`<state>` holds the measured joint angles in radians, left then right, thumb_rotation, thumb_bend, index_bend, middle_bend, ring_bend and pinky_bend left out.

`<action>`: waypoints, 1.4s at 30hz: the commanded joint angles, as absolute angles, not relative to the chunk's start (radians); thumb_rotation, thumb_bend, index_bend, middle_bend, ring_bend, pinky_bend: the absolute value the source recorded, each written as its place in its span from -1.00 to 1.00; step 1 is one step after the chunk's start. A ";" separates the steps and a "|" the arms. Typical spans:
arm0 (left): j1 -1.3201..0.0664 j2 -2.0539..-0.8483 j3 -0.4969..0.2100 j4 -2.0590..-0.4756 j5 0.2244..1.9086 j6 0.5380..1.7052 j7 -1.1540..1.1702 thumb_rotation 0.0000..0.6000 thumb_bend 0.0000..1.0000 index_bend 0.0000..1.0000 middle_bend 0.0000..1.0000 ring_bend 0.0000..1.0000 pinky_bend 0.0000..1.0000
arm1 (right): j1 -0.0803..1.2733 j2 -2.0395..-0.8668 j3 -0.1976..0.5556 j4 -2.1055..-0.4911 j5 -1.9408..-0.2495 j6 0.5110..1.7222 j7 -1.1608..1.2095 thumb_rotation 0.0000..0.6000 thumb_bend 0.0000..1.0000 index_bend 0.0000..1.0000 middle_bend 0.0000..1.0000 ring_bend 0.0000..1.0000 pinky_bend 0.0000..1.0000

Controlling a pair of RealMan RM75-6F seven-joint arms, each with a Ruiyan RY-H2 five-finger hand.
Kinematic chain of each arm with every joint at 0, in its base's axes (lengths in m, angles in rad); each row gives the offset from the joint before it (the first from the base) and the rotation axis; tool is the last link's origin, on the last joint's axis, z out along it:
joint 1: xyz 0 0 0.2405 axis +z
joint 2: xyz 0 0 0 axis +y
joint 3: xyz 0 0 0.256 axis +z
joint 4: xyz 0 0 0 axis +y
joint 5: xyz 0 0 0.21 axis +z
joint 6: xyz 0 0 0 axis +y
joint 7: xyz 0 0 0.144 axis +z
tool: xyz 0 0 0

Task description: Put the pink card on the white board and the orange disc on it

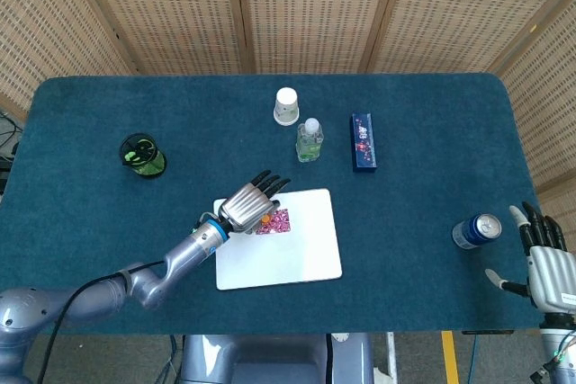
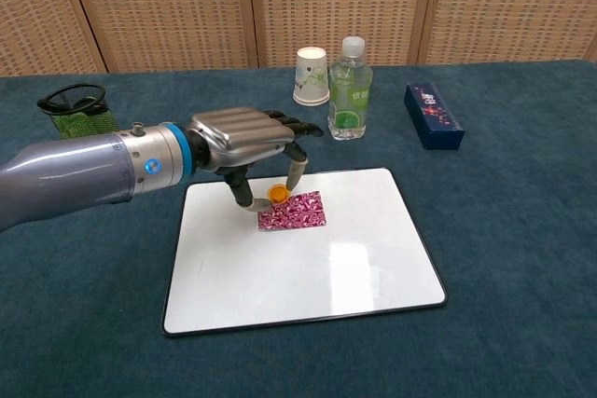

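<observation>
My left hand: pinching the orange disc just above the pink card.
Pink card: flat on the white board.
My right hand: fingers spread, holding nothing, beside the blue can.

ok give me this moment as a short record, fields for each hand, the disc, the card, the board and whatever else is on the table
left hand: over the board's far-left part, pinching the orange disc
right hand: at the table's right edge, fingers apart, holding nothing
orange disc: held just above the pink card's left end, not released
pink card: flat on the white board
white board: on the blue table
other items: paper cup, water bottle, blue box, mesh pen holder, can
</observation>
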<state>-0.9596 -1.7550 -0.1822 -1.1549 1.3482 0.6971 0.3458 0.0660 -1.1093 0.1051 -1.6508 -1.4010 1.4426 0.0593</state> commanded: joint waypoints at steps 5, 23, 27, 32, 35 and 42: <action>-0.989 -1.808 -0.189 -1.111 1.271 0.679 0.422 1.00 -0.34 0.24 -1.00 -1.00 -1.00 | 0.067 -1.105 0.105 -1.650 -1.402 1.439 0.071 1.00 -1.00 -0.89 -1.00 -1.00 -1.00; -0.947 -1.697 -0.163 -1.256 1.302 0.783 0.358 1.00 -0.50 -1.00 -1.00 -1.00 -1.00 | 0.067 -1.105 0.105 -1.651 -1.401 1.441 0.076 1.00 -1.00 -0.89 -1.00 -1.00 -1.00; -0.884 -1.577 -0.132 -1.377 1.390 0.903 0.309 1.00 -0.71 -1.00 -1.00 -1.00 -1.00 | 0.067 -1.105 0.104 -1.650 -1.403 1.441 0.074 1.00 -1.00 -0.89 -1.00 -1.00 -1.00; -0.759 -1.387 -0.077 -1.522 1.461 1.068 0.219 1.00 -0.89 -1.00 -1.00 -1.00 -1.00 | 0.065 -1.107 0.103 -1.652 -1.408 1.448 0.066 1.00 -1.00 -0.89 -1.00 -1.00 -1.00; -0.663 -1.291 -0.033 -1.551 1.511 1.197 0.159 1.00 -0.97 -1.00 -1.00 -1.00 -1.00 | 0.063 -1.109 0.101 -1.654 -1.413 1.455 0.054 1.00 -1.00 -0.89 -1.00 -1.00 -1.00; -0.429 -1.192 0.023 -1.547 1.480 1.454 0.117 1.00 -1.00 -1.00 -1.00 -1.00 -1.00 | 0.062 -1.124 0.104 -1.659 -1.417 1.473 0.010 1.00 -1.00 -0.89 -1.00 -1.00 -1.00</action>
<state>-0.5216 -1.2425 -0.0171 -1.5348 1.4797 1.3631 0.1795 0.0624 -1.1203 0.1028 -1.6580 -1.4164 1.4692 0.0162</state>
